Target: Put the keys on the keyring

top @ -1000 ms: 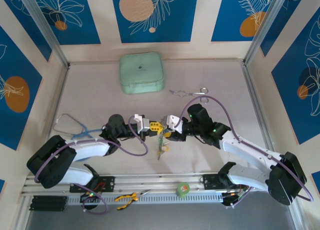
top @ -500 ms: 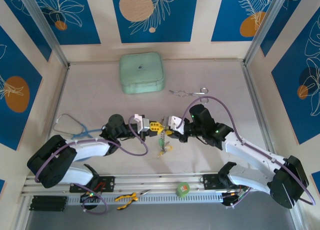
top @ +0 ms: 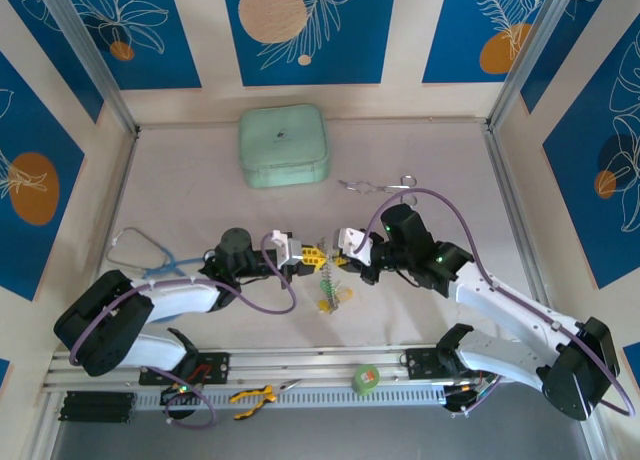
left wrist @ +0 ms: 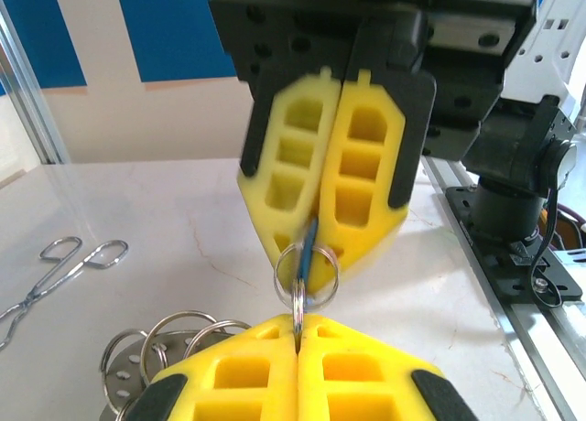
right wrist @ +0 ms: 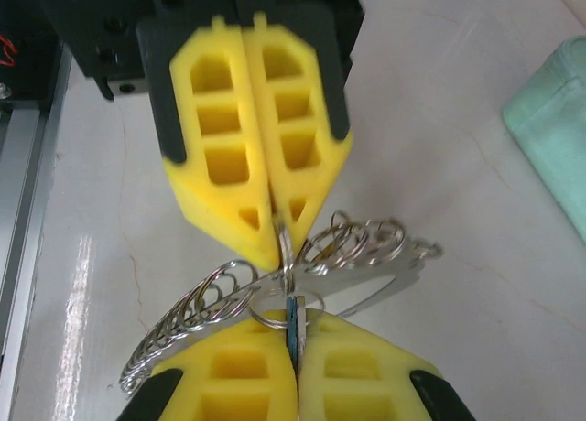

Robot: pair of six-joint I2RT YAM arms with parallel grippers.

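thin coiled silvery keyring (right wrist: 220,288) (flat blue key (right wrist: 293,322))

The pale table top (top: 470,170) is bare just in front of the mint green square soft case (top: 285,146). Thin silver scissor-like forceps (top: 378,186) lie just past the right gripper (top: 340,263). It faces the left gripper (top: 310,253) tip to tip, a small gap between them, the silvery metal keyring (top: 325,292) bunched beside them.
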